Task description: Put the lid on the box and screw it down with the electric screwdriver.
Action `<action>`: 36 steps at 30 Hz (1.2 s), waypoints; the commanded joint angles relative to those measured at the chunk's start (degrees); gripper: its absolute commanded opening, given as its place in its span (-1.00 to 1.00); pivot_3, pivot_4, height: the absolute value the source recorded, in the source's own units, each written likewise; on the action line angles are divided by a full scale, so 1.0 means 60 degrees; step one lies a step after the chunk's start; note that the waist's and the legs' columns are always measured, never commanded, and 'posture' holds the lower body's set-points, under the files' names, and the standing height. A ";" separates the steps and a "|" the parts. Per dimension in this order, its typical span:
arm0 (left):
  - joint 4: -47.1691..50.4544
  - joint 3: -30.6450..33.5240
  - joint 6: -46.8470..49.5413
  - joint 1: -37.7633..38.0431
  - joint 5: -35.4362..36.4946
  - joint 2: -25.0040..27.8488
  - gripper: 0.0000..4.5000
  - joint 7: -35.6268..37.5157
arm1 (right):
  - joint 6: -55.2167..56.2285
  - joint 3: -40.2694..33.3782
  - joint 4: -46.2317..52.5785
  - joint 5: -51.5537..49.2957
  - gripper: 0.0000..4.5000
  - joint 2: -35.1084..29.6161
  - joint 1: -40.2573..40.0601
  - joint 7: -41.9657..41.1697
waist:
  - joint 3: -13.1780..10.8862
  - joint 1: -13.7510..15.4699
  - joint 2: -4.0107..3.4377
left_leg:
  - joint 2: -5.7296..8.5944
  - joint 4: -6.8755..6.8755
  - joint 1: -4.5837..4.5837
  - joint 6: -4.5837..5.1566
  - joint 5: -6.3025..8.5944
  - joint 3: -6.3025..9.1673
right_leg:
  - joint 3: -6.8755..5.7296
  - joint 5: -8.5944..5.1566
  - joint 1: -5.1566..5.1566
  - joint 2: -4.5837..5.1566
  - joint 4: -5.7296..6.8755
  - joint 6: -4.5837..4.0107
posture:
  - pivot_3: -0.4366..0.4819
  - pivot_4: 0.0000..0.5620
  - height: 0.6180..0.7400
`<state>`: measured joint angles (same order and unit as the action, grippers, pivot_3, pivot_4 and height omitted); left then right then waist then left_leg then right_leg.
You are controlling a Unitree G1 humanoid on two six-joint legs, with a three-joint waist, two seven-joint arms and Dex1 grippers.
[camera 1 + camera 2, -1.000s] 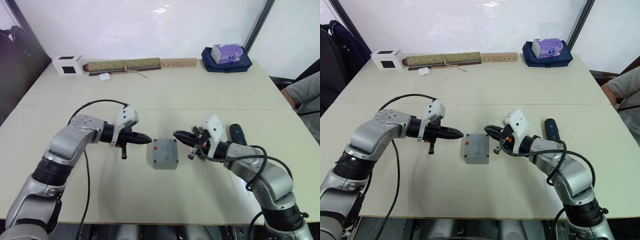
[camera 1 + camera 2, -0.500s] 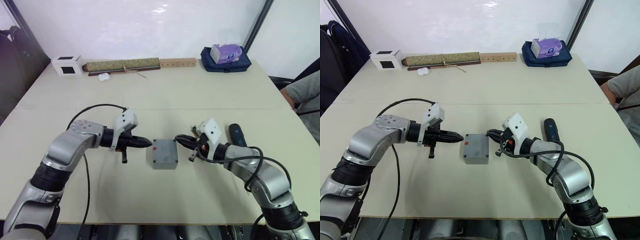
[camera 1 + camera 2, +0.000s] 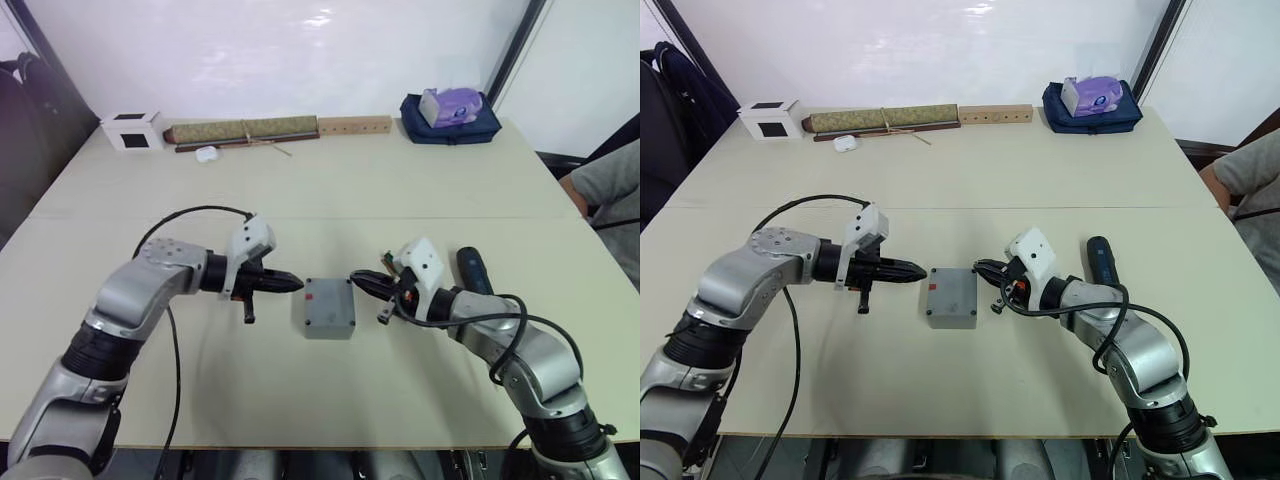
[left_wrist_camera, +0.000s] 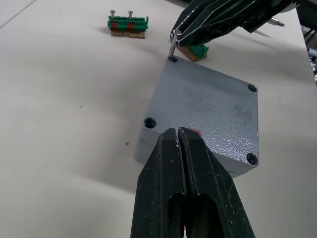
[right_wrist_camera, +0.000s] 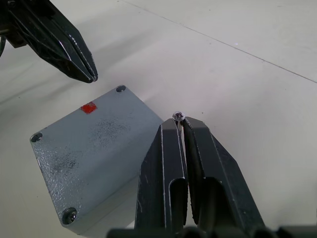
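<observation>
The grey box (image 3: 329,307) stands mid-table with the flat grey lid (image 4: 208,109) lying on it, a red sticker near its left edge. My left gripper (image 3: 298,284) is shut and empty, its tips at the box's left side; contact cannot be made out. My right gripper (image 5: 178,120) is shut on a small screw (image 5: 178,116). The screw hangs upright with its tip at the lid's far right corner hole (image 4: 172,58). The electric screwdriver (image 3: 473,270), dark blue, lies on the table behind my right wrist.
Green terminal blocks (image 4: 128,24) lie to the right of the box. Along the far edge are a white cube (image 3: 133,130), a rolled mat (image 3: 245,130), a wooden strip (image 3: 355,125) and a blue bag (image 3: 452,115). A person's arm (image 3: 605,190) shows at the right.
My right gripper with the screw has sunk slightly toward the box's corner. My left gripper has stayed at the box's left side.
</observation>
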<state>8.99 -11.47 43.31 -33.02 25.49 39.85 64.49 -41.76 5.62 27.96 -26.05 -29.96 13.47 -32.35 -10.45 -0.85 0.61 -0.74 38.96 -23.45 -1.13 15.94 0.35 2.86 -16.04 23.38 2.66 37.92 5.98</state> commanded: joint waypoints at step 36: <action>0.0184 0.0066 -0.0117 -0.0090 0.0031 -0.0060 -1.00 0.0039 | 0.0165 0.0293 0.0404 0.0300 -0.99 -0.0023 -0.0092 -0.0146 | 0.0000 0.0000 0.0000 | 0.0000 0.0000 0.0000 0.0000 0.0000 0.0000 | 0.0000 0.0000 0.0000 -0.0001 -0.0001 0.0000 | -0.05 -0.47 1.00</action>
<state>8.17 -11.59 42.98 -33.02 25.25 39.23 64.51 -40.93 6.74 28.80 -23.80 -30.14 13.36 -32.42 -10.45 -0.85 0.61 -0.74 38.95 -23.45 -1.13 15.94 0.35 2.86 -16.04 23.38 2.66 37.91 5.98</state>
